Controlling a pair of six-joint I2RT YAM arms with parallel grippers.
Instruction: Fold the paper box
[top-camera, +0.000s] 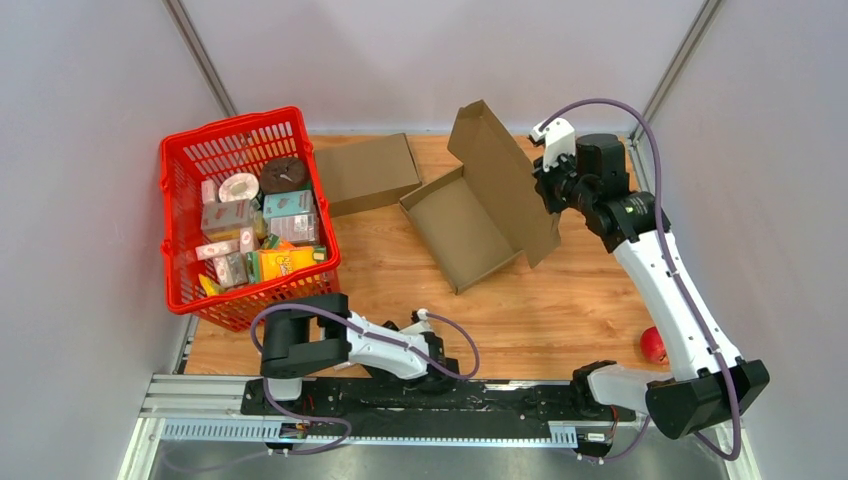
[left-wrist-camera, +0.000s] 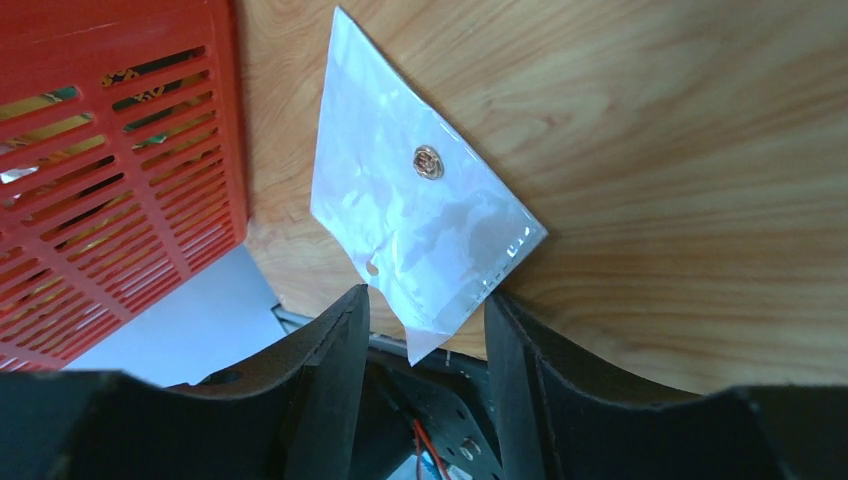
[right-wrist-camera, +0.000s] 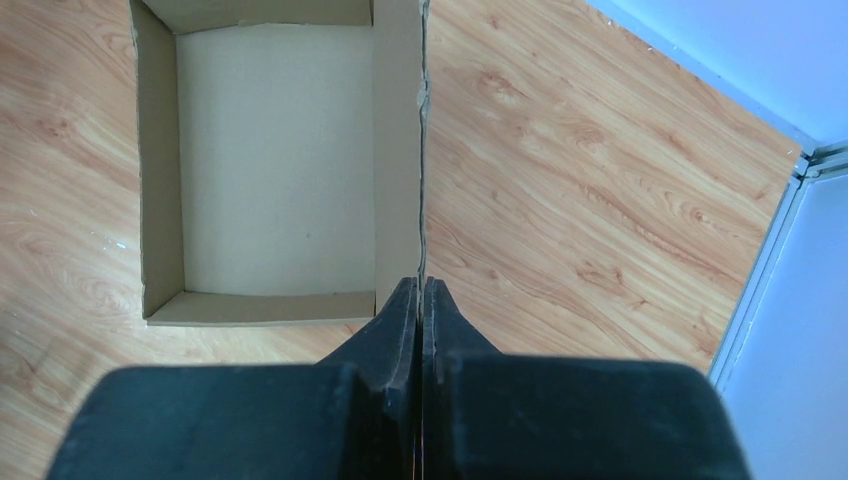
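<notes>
Pale walls (top-camera: 90, 100) close in a wooden table (top-camera: 560, 300), and the paper box (top-camera: 455, 225) lies open toward its far middle, the landmark for everything else. Its shallow tray rests flat on the wood, while its lid (top-camera: 505, 185) stands raised along the right side.

Left of the paper box, near the table's left edge, sits a red basket (top-camera: 262, 298) packed with small cartons and packets. Between basket and paper box, just beside the tray's far left corner, lies a closed cardboard box (top-camera: 365, 172).

To the right of the paper box the right arm (top-camera: 665, 275) reaches in, and the right gripper (right-wrist-camera: 421, 285) has its fingers pressed together on the thin edge of the raised lid. Nearer than the paper box, low along the table's front edge, the left arm (top-camera: 385, 345) lies folded. The left gripper (left-wrist-camera: 425, 305) has its fingers apart, with one corner of a clear plastic bag (left-wrist-camera: 420, 220) lying in the gap between them.

Well to the right of the paper box and nearer the front lies a small red ball (top-camera: 653, 345). A tiny metal piece (left-wrist-camera: 428, 161) sits inside the bag.
</notes>
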